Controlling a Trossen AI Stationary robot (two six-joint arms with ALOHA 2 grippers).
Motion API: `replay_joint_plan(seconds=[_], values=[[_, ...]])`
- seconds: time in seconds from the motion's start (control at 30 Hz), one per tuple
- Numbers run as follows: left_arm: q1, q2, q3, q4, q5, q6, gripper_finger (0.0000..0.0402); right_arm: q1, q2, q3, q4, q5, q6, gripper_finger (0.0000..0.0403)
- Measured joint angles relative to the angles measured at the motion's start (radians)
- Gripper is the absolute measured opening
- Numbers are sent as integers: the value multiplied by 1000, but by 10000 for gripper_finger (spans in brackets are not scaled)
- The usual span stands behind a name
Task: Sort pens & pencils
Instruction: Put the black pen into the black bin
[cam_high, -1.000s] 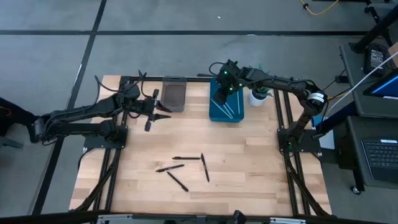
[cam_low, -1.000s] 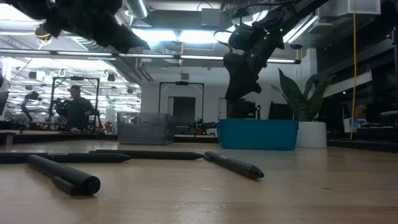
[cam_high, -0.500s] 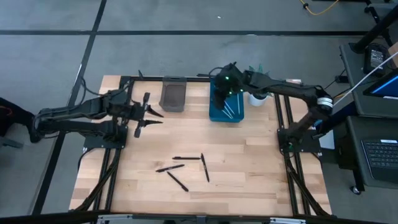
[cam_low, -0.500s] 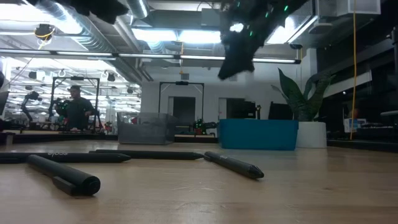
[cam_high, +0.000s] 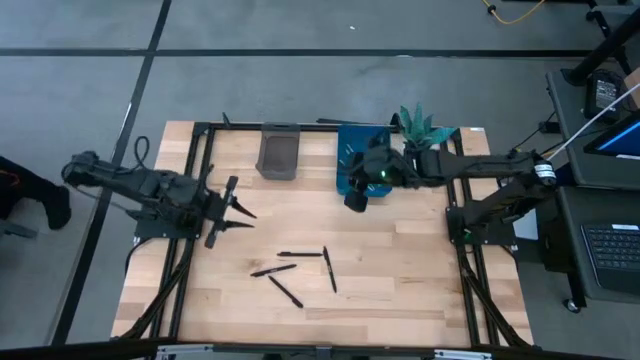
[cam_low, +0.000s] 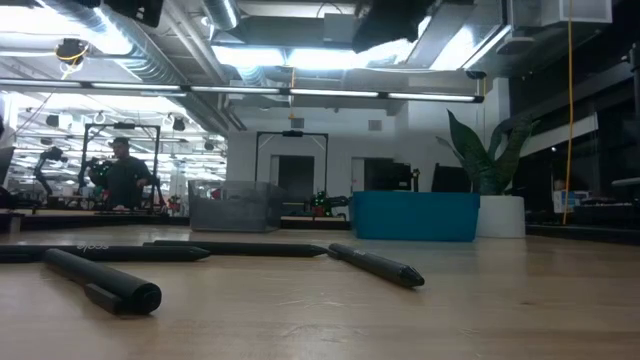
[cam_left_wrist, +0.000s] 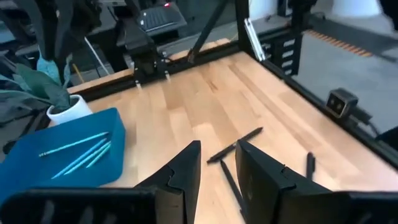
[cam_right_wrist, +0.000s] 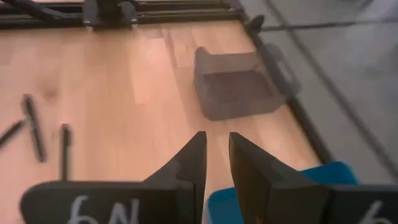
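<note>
Several black pens (cam_high: 300, 254) lie loose on the wooden table near its middle, and show in the low view as several close pens (cam_low: 105, 283). Pale teal pencils (cam_left_wrist: 81, 149) lie in the blue tray (cam_high: 352, 150) at the far side. My left gripper (cam_high: 245, 215) hangs open above the table's left part, left of the pens; between its fingers (cam_left_wrist: 217, 144) is only air. My right gripper (cam_high: 352, 202) hovers at the blue tray's near edge, its fingers (cam_right_wrist: 216, 135) a narrow gap apart and empty.
A grey tray (cam_high: 279, 150) stands at the far edge left of the blue tray, and a potted plant (cam_high: 420, 128) at the far right. Bare wood lies between the trays and the pens. In the room behind, a person (cam_low: 120, 175) stands.
My right gripper has left the blue tray, rising and coming toward the near edge; in the low view it has climbed to the top edge of the picture. My left gripper has swung from beside the grey tray toward the near edge.
</note>
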Motion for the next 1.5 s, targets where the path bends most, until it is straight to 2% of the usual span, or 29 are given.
replay_joint_plan(seconds=[0.07,0.13,0.23,0.37,0.5,0.7,0.87,0.97,1.1,1.2,1.5], values=[[-70,7,-5,19,-92,8,95,39,-3,0,2,67,-7,71],[-127,7,-4,45,-168,23,95,67,-3,0,5,92,-10,71],[-201,5,-4,63,-204,29,95,96,-6,-33,85,94,-43,71],[-270,-1,-4,64,-232,22,95,105,-61,-172,237,71,-71,71],[-298,2,-6,60,-271,4,95,104,-171,-369,415,59,-67,71],[-296,18,-69,74,-278,-31,95,135,-338,-625,692,48,-72,71],[-261,76,-153,179,-288,-26,95,164,-396,-742,796,48,-64,71],[-220,118,-167,192,-287,-63,95,169,-398,-777,814,48,-40,71],[-163,182,-168,194,-199,-137,95,168,-398,-808,817,48,15,72],[-129,239,-168,191,-185,-182,95,168,-398,-817,817,48,31,72],[-72,406,-167,210,-92,-221,95,168,-398,-818,817,48,31,72]])
